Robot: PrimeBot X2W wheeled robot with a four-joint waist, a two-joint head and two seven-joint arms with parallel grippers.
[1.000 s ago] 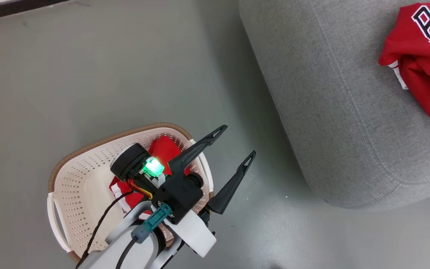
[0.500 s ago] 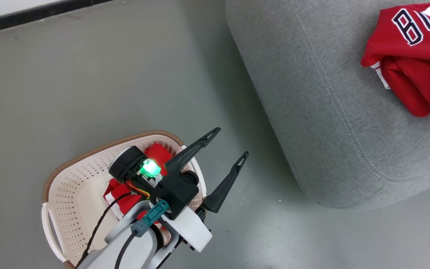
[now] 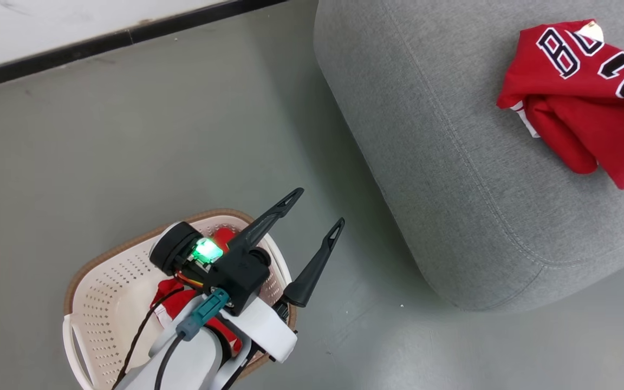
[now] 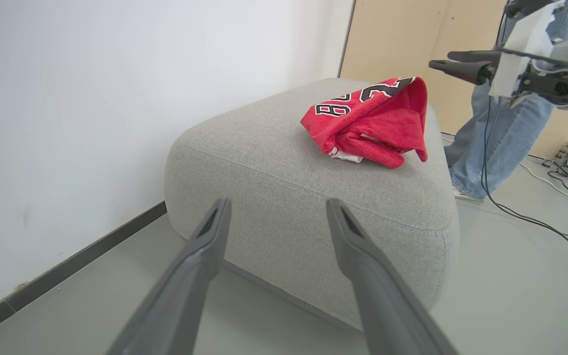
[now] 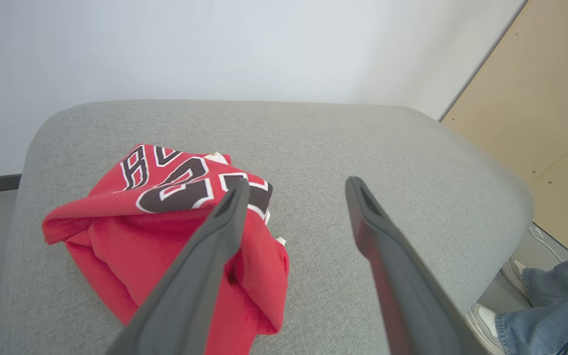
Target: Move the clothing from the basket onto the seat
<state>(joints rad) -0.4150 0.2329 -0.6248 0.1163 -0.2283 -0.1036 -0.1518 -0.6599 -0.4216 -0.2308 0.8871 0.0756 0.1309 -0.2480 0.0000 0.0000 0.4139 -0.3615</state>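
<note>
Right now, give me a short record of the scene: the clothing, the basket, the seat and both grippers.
seat: grey cushion, right of the basket
jersey: red, crumpled, lying on the seat
basket: on the floor, partly under the left arm
red clothing: in the basket, not yet moved
left gripper: open, empty, above the basket's edge
right gripper: open, empty, pointing at the jersey
person's legs: in jeans, beyond the seat
</note>
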